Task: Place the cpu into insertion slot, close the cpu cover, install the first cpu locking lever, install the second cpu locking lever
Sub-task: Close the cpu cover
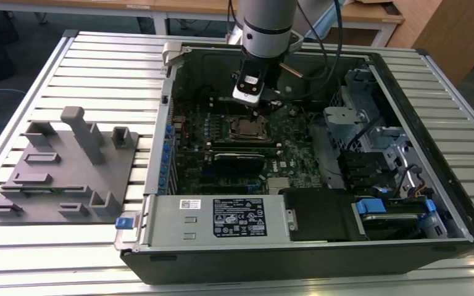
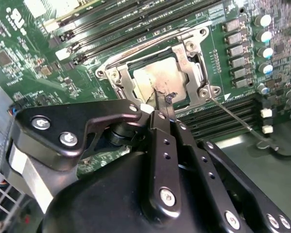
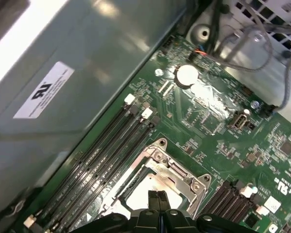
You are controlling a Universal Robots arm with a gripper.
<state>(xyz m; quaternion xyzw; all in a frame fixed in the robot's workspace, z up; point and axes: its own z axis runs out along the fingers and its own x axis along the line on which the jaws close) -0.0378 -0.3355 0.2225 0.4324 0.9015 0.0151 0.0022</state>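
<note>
1. Where the arm reaches down into the open computer case (image 1: 303, 262), the gripper (image 2: 161, 97) has its fingers pressed together with nothing held between them, and the tips are right at the edge of the cpu (image 2: 152, 77).
2. The cpu lies flat in the insertion slot (image 2: 108, 74), with the cpu cover (image 2: 194, 60) lying flat around it.
3. Farther out, a thin lever (image 2: 232, 114) sticks out from the slot's corner, over the memory slots (image 2: 218, 119).

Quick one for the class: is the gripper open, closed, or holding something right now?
Gripper: closed, holding nothing, tips at the chip.
</note>
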